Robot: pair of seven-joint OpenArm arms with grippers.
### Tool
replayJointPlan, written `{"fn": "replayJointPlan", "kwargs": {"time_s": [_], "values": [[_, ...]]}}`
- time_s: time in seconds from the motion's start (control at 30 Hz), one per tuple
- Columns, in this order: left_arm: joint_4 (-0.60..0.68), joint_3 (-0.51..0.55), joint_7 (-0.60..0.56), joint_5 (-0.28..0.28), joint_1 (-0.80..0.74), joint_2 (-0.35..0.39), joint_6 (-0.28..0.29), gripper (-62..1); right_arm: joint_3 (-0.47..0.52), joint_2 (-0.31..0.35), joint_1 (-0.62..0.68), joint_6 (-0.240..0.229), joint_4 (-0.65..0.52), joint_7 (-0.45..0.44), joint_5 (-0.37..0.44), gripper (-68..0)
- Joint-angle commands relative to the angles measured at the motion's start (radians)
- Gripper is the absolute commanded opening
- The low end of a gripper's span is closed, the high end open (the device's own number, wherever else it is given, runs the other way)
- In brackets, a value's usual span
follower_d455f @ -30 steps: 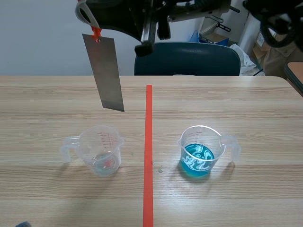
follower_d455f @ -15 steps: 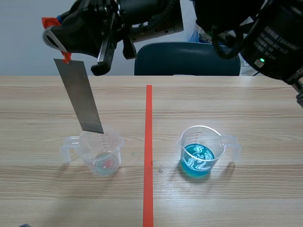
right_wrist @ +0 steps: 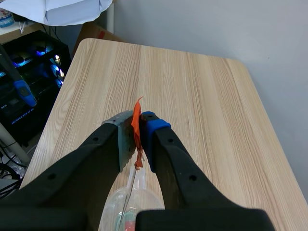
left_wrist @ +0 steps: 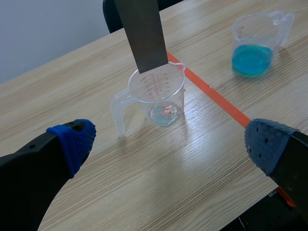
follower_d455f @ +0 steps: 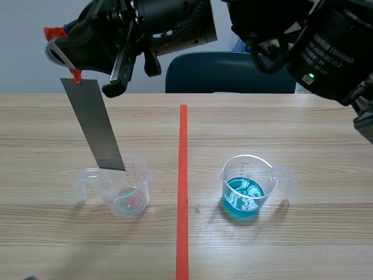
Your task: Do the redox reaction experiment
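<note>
The right wrist view shows the grip. The right gripper (right_wrist: pixel 138 123) has its fingers closed on a thin orange tag (right_wrist: pixel 136 130), and the pale cup is partly visible far below it. The scene view shows what hangs from that tag: a grey metal strip (follower_d455f: pixel 93 125), tilted, its upper end toward 11 o'clock. Its lower edge is at the rim of the clear measuring cup (follower_d455f: pixel 125 186). Whether it dips inside cannot be told.

The left wrist view shows the left gripper (left_wrist: pixel 171 144) with its fingers spread wide, holding nothing, low over the table (follower_d455f: pixel 291 128). The clear cup and the strip's end are ahead of it, between the blue pads (left_wrist: pixel 74 142).

At 3 o'clock from the clear cup, across the red tape line (follower_d455f: pixel 182 175), stands a second cup of blue liquid (follower_d455f: pixel 247 186), well apart from both grippers.
</note>
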State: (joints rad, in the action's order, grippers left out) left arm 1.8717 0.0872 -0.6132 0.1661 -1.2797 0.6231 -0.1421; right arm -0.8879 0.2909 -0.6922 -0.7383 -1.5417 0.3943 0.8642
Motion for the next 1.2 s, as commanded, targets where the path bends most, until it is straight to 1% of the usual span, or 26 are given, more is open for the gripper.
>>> {"fn": "replayJointPlan", "kwargs": {"time_s": [0.0,0.23,0.57,1.17], "values": [[0.008,-0.007,-0.014,0.002,0.003,-0.008,-0.002,1.4,0.003,-0.003,-0.022,-0.007,-0.006,-0.014,0.011,-66.9],[0.008,-0.007,-0.014,0.002,0.003,-0.008,-0.002,1.4,0.003,-0.003,-0.022,-0.007,-0.006,-0.014,0.011,-66.9],[0.008,-0.007,-0.017,-0.014,0.003,-0.008,-0.002,1.4,0.003,-0.003,-0.022,-0.007,-0.006,-0.014,0.011,-66.9],[0.008,-0.007,-0.017,-0.013,0.003,-0.008,-0.002,1.4,0.003,-0.003,-0.022,-0.007,-0.006,-0.015,0.011,-66.9]]}}
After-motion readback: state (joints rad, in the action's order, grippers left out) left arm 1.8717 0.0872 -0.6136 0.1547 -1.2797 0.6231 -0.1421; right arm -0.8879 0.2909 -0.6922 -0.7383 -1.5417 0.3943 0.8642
